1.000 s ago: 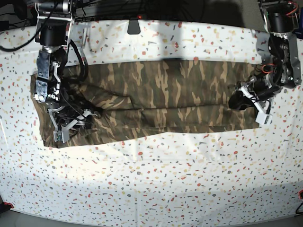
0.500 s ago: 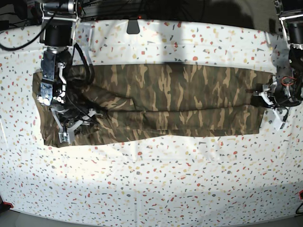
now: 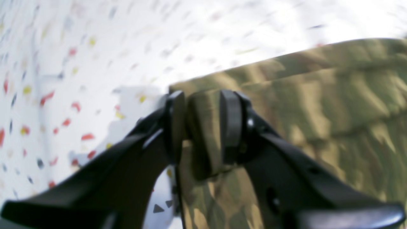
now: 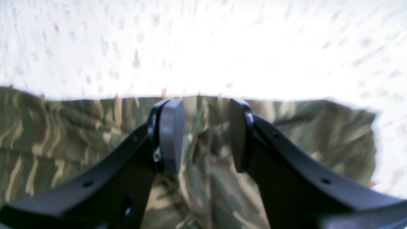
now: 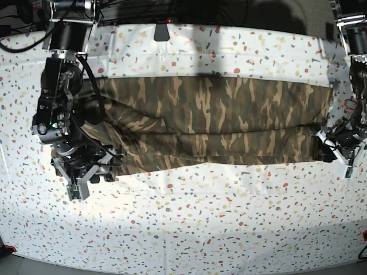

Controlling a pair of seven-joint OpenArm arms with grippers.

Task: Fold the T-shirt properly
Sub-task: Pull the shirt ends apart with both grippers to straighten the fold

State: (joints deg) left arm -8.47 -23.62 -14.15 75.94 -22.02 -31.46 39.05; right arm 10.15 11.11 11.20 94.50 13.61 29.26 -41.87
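White terrazzo-speckled table (image 5: 189, 229) under dark cables (image 5: 143, 11).

A robotics lab bench: a terrazzo-speckled table cover (image 5: 189, 223) under bright light, black cables (image 5: 132, 10) bundled along the far edge

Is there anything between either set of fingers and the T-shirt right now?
Nothing visible. The left gripper already has a fold of the T-shirt between its fingers at the cloth's edge. The right gripper sits directly over the cloth, fingers apart, with only fabric beneath them.
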